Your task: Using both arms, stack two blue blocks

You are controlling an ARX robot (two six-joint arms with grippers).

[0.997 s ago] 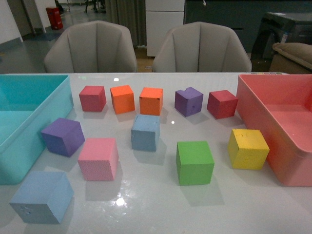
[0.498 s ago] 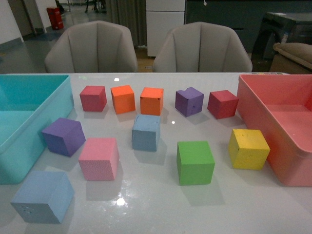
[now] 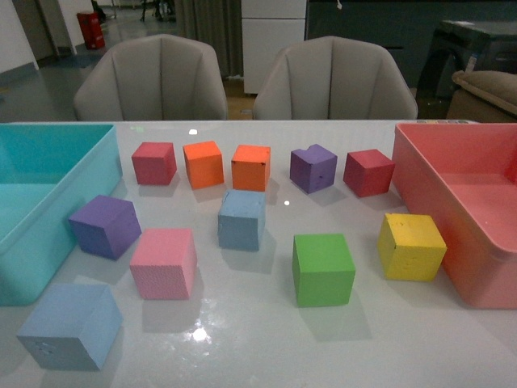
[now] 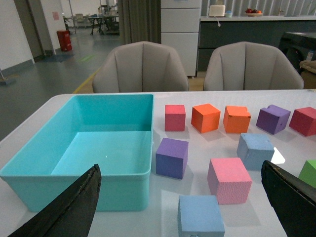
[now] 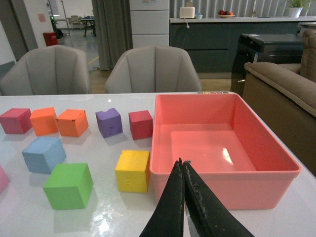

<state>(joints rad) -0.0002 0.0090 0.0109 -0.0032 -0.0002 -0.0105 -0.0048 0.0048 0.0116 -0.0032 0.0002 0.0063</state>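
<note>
One blue block [image 3: 241, 219] sits mid-table; it also shows in the left wrist view [image 4: 255, 149] and the right wrist view [image 5: 43, 154]. The other blue block [image 3: 71, 326] sits at the front left, also in the left wrist view [image 4: 200, 216]. No arm shows in the front view. My left gripper [image 4: 180, 197] is open and empty, its black fingers [image 4: 74, 205] wide apart, with the near blue block between and beyond them. My right gripper [image 5: 182, 165] is shut and empty, in front of the pink bin [image 5: 222, 180].
A turquoise bin [image 3: 89, 174] stands at the left, a pink bin [image 3: 412, 174] at the right. Other cubes: pink [image 3: 164, 263], green [image 3: 322, 268], yellow [image 3: 412, 246], two purple [image 3: 104, 225] [image 3: 313, 167], two orange, two red. Two chairs stand behind the table.
</note>
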